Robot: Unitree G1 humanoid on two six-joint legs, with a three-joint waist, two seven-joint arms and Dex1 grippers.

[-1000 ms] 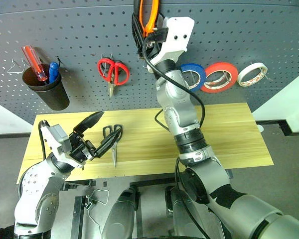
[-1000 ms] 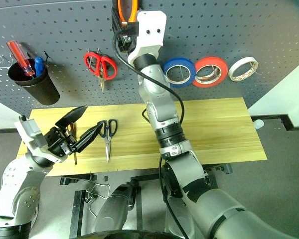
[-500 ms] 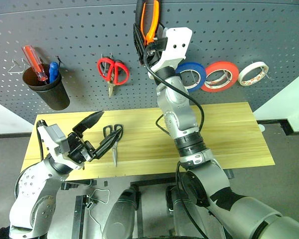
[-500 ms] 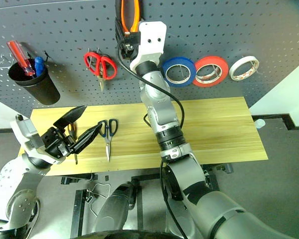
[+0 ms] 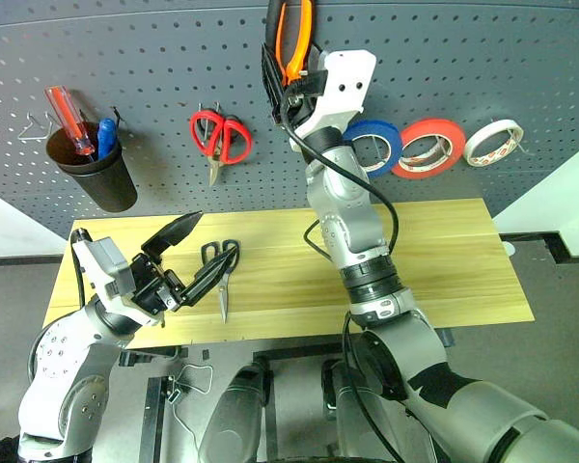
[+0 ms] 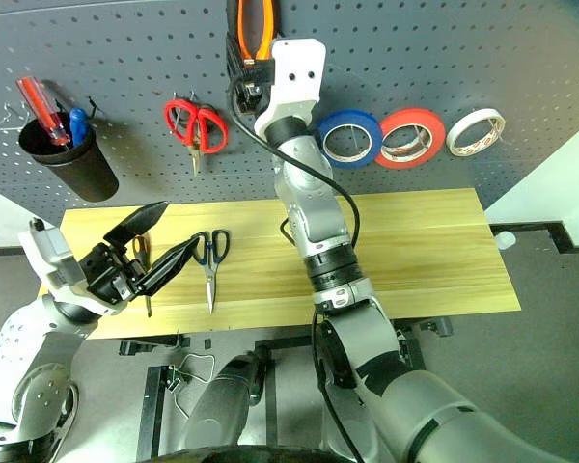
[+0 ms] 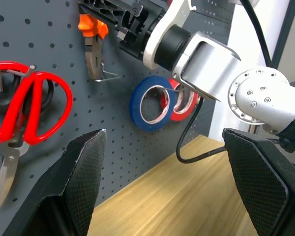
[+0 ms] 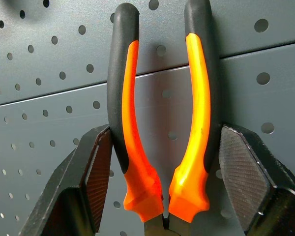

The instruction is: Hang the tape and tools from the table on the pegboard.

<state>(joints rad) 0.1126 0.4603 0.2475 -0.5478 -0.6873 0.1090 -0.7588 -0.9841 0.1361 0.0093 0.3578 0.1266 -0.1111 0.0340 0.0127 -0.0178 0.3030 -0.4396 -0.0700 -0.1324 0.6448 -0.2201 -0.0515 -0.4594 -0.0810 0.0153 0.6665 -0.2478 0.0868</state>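
Overhead, the left eye view shows a dark grey perforated pegboard [image 5: 482, 58] above a long table of light yellowish wood [image 5: 463, 260]. A black plastic cup [image 5: 95, 178] hangs at the board's left and holds a red-handled screwdriver [image 5: 66, 118] and a blue-handled one [image 5: 105, 137], both handle up. Beside it hang red-handled scissors [image 5: 221, 140], blades down. The right gripper [image 5: 282, 82] reaches up to the board, its fingers clasping orange-and-black-handled pliers [image 5: 290, 34], which stand upright with handles up. A flat blue tape roll [image 5: 374, 147], a red-orange roll [image 5: 425, 149] and a smaller white roll [image 5: 489, 142] hang in a row to the right.

Next, the right eye view shows dark-handled scissors [image 6: 209, 260] lying on the table, blades pointing toward the near edge. The left gripper [image 6: 159, 241] hovers just beside them, fingers spread wide and empty. A small orange-handled screwdriver [image 6: 142, 265] lies partly hidden beneath it.

From the left wrist view, the pliers' metal nose [image 7: 94, 59] points down beside a thin metal hook [image 7: 109, 76]; whether it rests on the hook cannot be told.

Lastly, the right wrist view shows the pliers' two handles upright between the fingers [image 8: 241, 167].
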